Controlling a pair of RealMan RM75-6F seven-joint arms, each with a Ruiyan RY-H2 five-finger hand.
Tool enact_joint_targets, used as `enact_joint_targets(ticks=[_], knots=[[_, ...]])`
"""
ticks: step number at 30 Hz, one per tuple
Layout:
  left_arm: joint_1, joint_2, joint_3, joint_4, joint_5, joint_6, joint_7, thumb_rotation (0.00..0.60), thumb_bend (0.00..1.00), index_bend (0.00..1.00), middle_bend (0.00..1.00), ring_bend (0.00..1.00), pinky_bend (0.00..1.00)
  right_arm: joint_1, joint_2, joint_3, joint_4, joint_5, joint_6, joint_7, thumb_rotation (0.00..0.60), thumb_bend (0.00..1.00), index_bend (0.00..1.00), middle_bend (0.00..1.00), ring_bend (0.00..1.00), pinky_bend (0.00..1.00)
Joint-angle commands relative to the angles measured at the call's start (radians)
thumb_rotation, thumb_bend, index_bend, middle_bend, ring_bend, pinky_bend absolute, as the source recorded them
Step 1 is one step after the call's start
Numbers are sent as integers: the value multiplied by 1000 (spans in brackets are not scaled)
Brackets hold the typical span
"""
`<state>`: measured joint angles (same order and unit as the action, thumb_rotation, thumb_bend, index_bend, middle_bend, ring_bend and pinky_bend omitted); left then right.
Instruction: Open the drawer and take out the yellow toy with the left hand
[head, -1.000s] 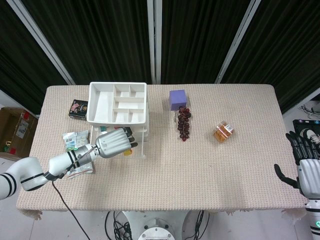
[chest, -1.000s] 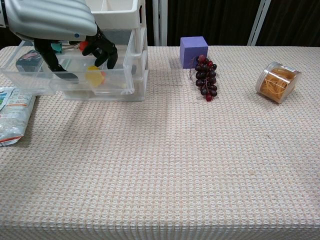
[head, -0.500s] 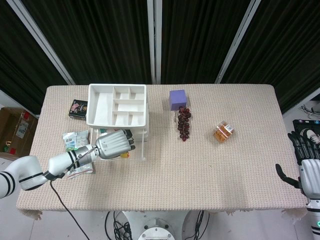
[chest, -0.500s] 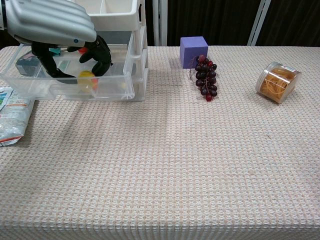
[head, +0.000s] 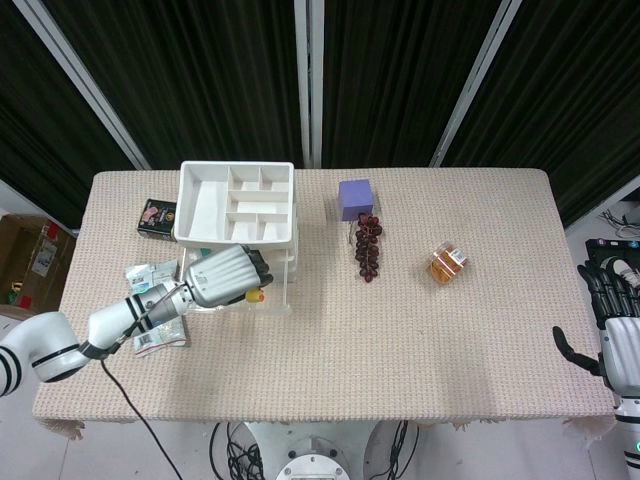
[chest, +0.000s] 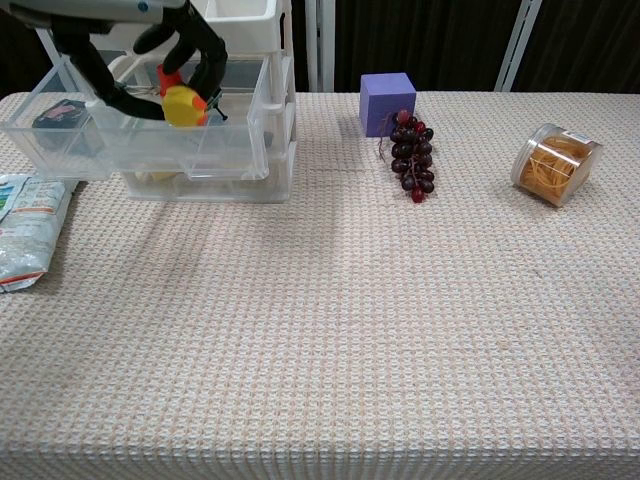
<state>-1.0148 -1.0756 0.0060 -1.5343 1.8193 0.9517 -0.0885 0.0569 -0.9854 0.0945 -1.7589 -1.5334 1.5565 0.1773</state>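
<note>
Dark curtains hang behind a table (head: 400, 330) covered in beige woven cloth.

Progress: drawer (chest: 150, 140) of the clear drawer unit (chest: 275, 120) stands pulled out toward me, so the opening step looks done. My left hand (head: 225, 275) has its dark fingers (chest: 190, 50) clamped round the yellow toy (chest: 183, 104), which hangs above the open drawer, just over its front part, clear of the floor of it. An orange-red bit shows on the toy's right side. Judging by that, the lift is made; what is left is to carry the toy out past the drawer's rim and, I suppose, bring it down on the cloth.

My right hand (head: 610, 335) sits off the table's right edge, fingers spread, holding nothing.

Count, as far as I can see:
- one white divided tray (head: 236, 205) on top of the drawer unit
- one purple cube (chest: 387, 102)
- one bunch of dark grapes (chest: 413, 157), just in front of the cube
- one clear jar of rubber bands (chest: 553, 165), lying on its side, well to the right
- one small dark box (head: 156, 217) left of the tray
- printed packets (chest: 25, 225) near the left edge; number unclear, they overlap
- some small item in the drawer's left end (chest: 58, 112), too blurred through the plastic to name
</note>
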Motion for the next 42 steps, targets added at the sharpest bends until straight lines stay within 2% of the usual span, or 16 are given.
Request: enact_joint_targets(ticks=[1, 5, 8, 18, 23, 31, 40, 42], knots=[[62, 13, -46, -24, -25, 128, 57, 600, 425, 548, 480, 523, 611, 2, 0, 1, 4, -3, -2, 4, 600, 287, 0, 35, 0, 0], [108, -15, -61, -54, 0, 226, 136, 600, 419, 546, 480, 522, 611, 6, -1, 1, 10, -8, -6, 11, 600, 287, 0, 35, 0, 0], [119, -57, -56, -76, 30, 241, 207, 600, 416, 547, 480, 522, 611, 8, -3, -1, 15, -12, -9, 14, 600, 287, 0, 35, 0, 0], [95, -248, -55, -118, 68, 147, 435, 600, 414, 532, 479, 523, 618, 6, -5, -5, 32, -16, -9, 34, 600, 287, 0, 34, 0, 0], [76, -329, -46, -70, 72, 77, 521, 600, 415, 532, 480, 522, 622, 8, -8, -6, 43, -12, -15, 45, 600, 286, 0, 34, 0, 0], [58, -435, -27, 30, 53, -7, 592, 600, 415, 520, 479, 522, 622, 11, -15, -5, 56, -6, -22, 54, 600, 287, 0, 34, 0, 0], [61, -504, -19, 86, 20, -35, 629, 600, 408, 391, 443, 508, 590, 11, -12, -5, 54, -4, -23, 52, 600, 287, 0, 35, 0, 0], [61, -505, -16, 87, 20, -35, 630, 600, 374, 333, 407, 472, 526, 11, -11, -5, 53, -5, -22, 52, 600, 287, 0, 35, 0, 0]])
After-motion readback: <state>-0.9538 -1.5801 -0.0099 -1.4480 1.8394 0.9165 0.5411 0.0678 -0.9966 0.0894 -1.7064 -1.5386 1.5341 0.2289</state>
